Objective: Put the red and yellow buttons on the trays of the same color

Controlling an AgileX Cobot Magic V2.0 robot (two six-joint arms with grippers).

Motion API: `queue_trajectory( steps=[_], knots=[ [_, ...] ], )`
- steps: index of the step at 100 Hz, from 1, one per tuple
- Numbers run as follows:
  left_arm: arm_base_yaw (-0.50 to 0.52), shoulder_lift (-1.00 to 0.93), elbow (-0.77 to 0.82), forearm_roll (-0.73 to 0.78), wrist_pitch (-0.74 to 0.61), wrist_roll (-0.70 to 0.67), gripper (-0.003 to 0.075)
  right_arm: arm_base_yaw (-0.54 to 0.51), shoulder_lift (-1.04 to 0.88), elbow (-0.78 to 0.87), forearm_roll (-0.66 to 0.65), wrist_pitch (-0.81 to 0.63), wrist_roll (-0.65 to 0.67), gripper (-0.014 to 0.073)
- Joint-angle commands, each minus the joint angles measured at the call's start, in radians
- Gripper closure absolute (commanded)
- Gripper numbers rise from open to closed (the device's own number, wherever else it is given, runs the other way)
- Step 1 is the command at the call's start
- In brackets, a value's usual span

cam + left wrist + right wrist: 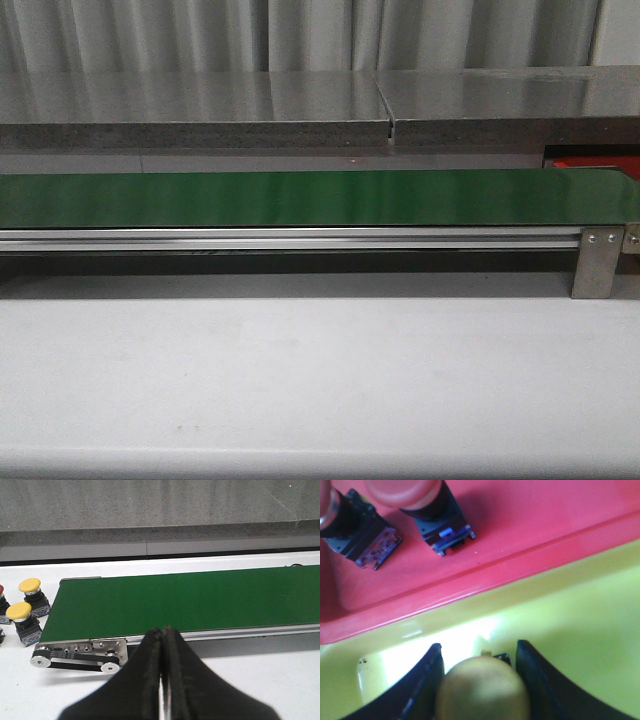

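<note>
My right gripper is shut on a yellow button, whose domed cap fills the gap between the dark fingers. It hangs just over the floor of the yellow tray. Beside it lies the red tray, with two red buttons standing in it on black bases. My left gripper is shut with nothing in it, near the end of the green belt. Two yellow buttons and the edge of a red button stand on the white table beyond that belt end.
The green belt runs across the front view on an aluminium rail with a metal bracket. A corner of the red tray shows behind its right end. A grey ledge runs behind the belt. Neither arm shows in the front view.
</note>
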Motion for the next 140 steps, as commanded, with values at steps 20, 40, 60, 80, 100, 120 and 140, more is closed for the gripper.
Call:
queue_trajectory(
  steps=[20, 40, 60, 80, 100, 120, 140],
  knots=[
    [-0.008, 0.000, -0.027, -0.016, -0.078, -0.004, 0.0739, -0.002, -0.050, -0.030, 0.019, -0.042, -0.012, 0.0146],
    [-0.008, 0.000, -0.027, -0.016, -0.078, -0.004, 0.0739, 0.001, -0.115, -0.030, 0.021, -0.059, -0.012, 0.0043],
    [-0.008, 0.000, -0.027, -0.016, -0.078, -0.004, 0.0739, 0.013, -0.242, -0.030, 0.037, -0.070, -0.012, 0.0043],
    [-0.008, 0.000, -0.027, -0.016, -0.078, -0.004, 0.0739, 0.101, -0.390, -0.023, 0.039, -0.072, -0.019, 0.0050],
    [-0.008, 0.000, -0.027, -0.016, -0.078, -0.004, 0.0739, 0.255, -0.547, 0.021, 0.039, -0.079, -0.055, 0.0050],
    [-0.008, 0.000, -0.027, -0.016, -0.078, -0.004, 0.0739, 0.421, -0.701, 0.149, 0.039, -0.117, -0.099, 0.0050],
    [-0.008, 0.000, -0.027, -0.016, -0.078, -0.004, 0.0739, 0.536, -0.852, 0.308, 0.049, -0.125, -0.101, 0.0050]
  ],
)
